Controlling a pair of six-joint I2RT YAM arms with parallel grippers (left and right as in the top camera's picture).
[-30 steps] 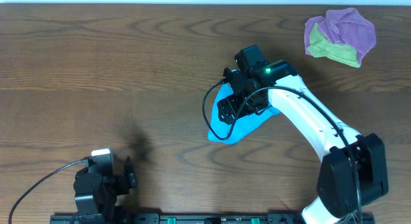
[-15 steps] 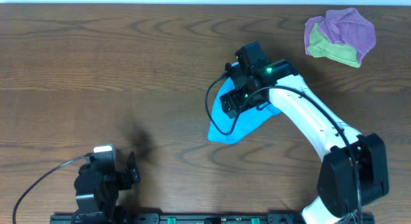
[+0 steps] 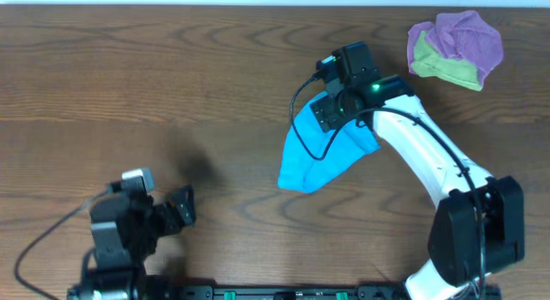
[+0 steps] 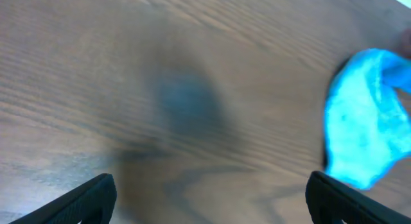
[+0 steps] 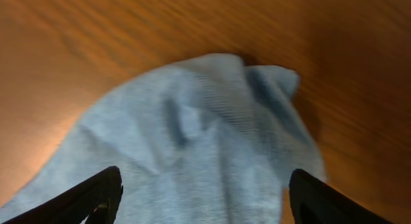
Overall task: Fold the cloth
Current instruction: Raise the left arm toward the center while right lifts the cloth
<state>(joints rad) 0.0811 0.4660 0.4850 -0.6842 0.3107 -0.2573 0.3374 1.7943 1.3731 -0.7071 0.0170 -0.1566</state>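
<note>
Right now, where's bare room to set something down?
Bare table left of the cloth, from the back edge down to the left arm. Crowded: the cloth under the right arm, and the purple and yellow-green cloths far right.

Purple cloth (image 3: 468, 38) crumpled atop yellow-green cloth (image 3: 447, 70), bunched together, far right corner of wooden table (image 3: 129, 85)

The right arm (image 3: 421, 154) had a white shell, black joints, a green light (image 3: 375, 88) and a looping black cable (image 3: 302, 138); the left arm (image 3: 125, 238) looked mostly black, perhaps grey-capped.
</note>
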